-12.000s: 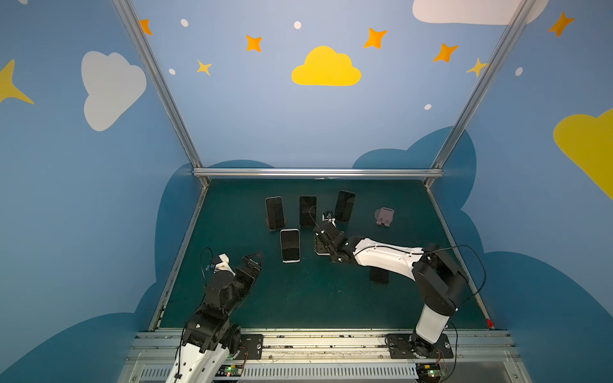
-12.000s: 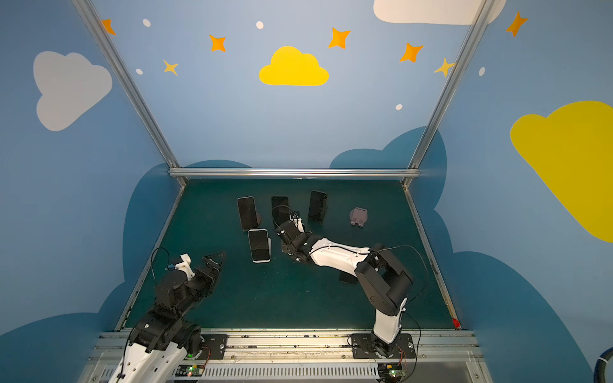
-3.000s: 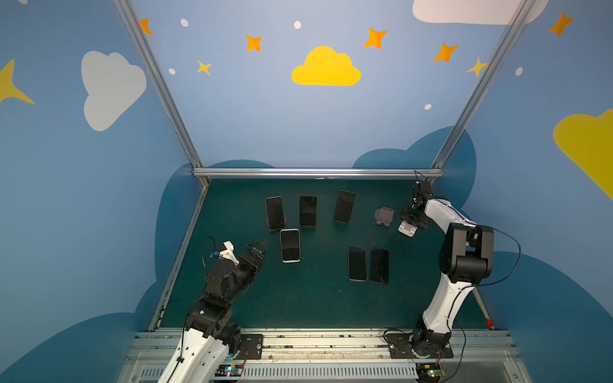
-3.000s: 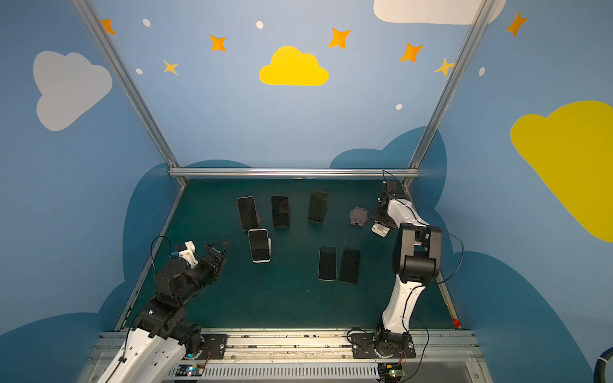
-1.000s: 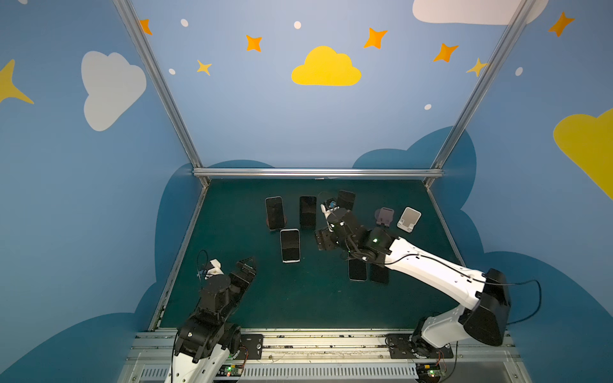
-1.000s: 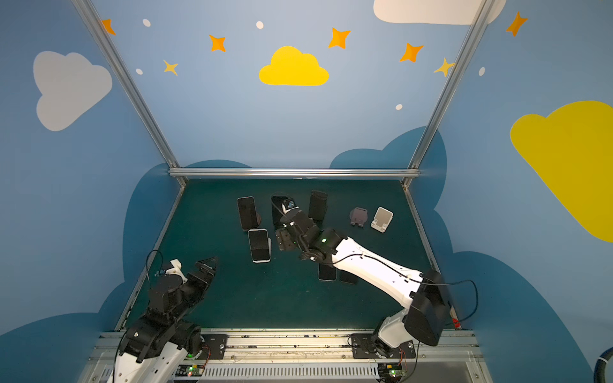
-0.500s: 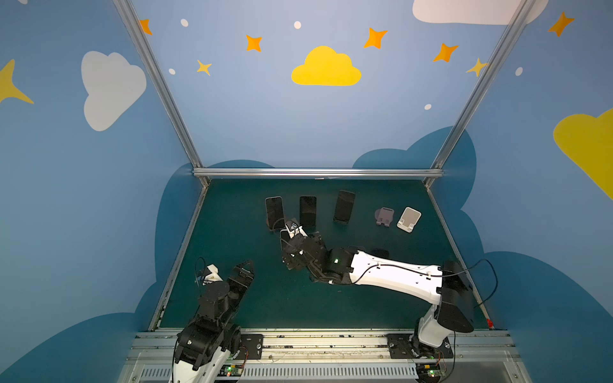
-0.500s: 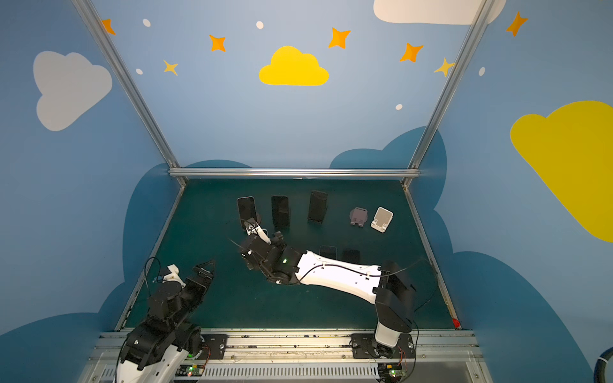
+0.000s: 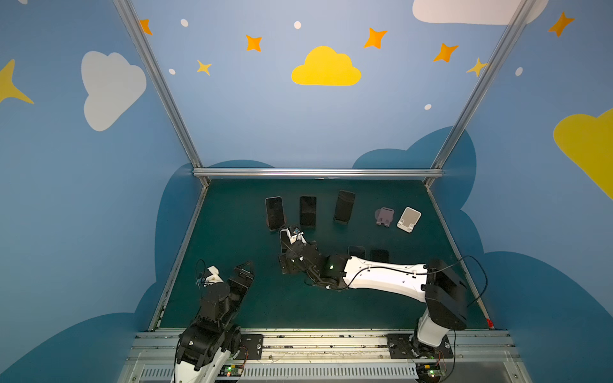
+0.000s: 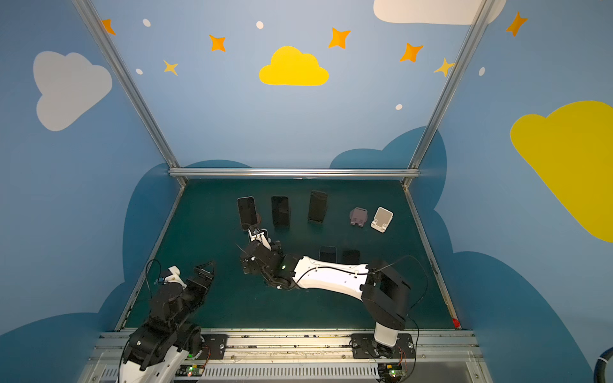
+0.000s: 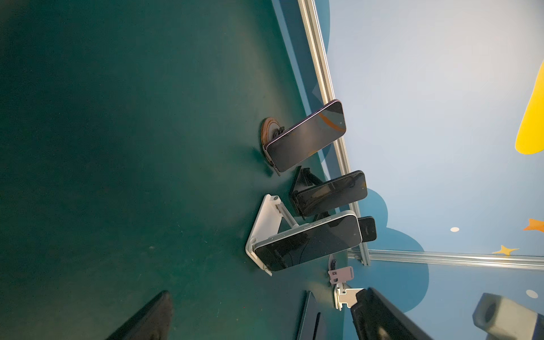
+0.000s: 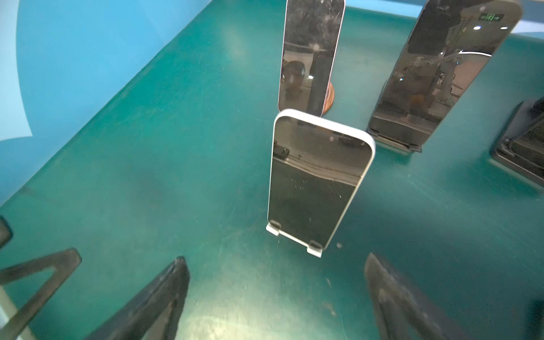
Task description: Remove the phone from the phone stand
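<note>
You see the green tabletop (image 9: 232, 232) inside blue walls. The right arm (image 9: 381, 275) lies low across the middle of it and reaches toward the left half of the back. The left arm (image 9: 215, 298) is folded near the front left corner, well apart from all the phones.

The right pincer (image 12: 275, 259) is wide open and holds nothing. In the right wrist view, its 2 dark fingers (image 12: 176, 294) stand on either side, just in front of the white-framed phone (image 12: 318, 182), and do not touch it. The left pincer (image 9: 244, 269) is also fully open and empty, above bare tabletop.

The white-framed phone leans tilted back on the white stand (image 11: 262, 223), with its lower edge in the 2 small hooks of the stand, screen toward the right pincer. Behind it, 3 dark phones stand in a row on their own stands (image 9: 274, 212) (image 9: 307, 210) (image 9: 344, 206). 2 more dark phones lie flat side by side (image 9: 356, 251) (image 9: 379, 254), partly hidden by the right arm.

At the back right, you find 2 stands with no phone: a mauve stand (image 9: 384, 216) and, just beside it, a pale stand (image 9: 409, 219).
</note>
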You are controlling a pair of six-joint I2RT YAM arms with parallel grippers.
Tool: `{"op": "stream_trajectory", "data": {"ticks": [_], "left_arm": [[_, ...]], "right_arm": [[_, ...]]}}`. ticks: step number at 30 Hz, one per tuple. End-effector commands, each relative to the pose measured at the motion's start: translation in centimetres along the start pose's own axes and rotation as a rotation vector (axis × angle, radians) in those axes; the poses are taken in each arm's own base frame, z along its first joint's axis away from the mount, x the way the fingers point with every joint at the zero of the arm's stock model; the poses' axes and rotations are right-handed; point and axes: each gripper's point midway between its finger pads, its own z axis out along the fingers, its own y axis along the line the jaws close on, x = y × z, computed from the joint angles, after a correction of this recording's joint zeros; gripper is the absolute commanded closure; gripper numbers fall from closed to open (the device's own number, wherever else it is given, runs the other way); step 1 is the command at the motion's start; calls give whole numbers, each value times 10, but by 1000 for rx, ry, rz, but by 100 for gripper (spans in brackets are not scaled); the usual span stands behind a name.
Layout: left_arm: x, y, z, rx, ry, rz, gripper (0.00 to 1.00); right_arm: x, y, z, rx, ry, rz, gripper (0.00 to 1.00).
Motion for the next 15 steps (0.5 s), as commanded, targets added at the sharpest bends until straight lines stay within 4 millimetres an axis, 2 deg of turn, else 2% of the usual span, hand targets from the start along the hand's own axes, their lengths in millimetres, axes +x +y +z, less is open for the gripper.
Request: {"op": "stream_trajectory", "data": {"ticks": [1,7,15], "left_arm": [[4,0,5,24,15,-6,0],[7,3,4,8,30,-24,0],[7,4,4,5,30,-31,0]], "right_arm": [[-8,-5,8,43,-48,17,6],[-9,-23,10,124,-71,22,7],[-4,-29,10,140,-76,35,6]]}}
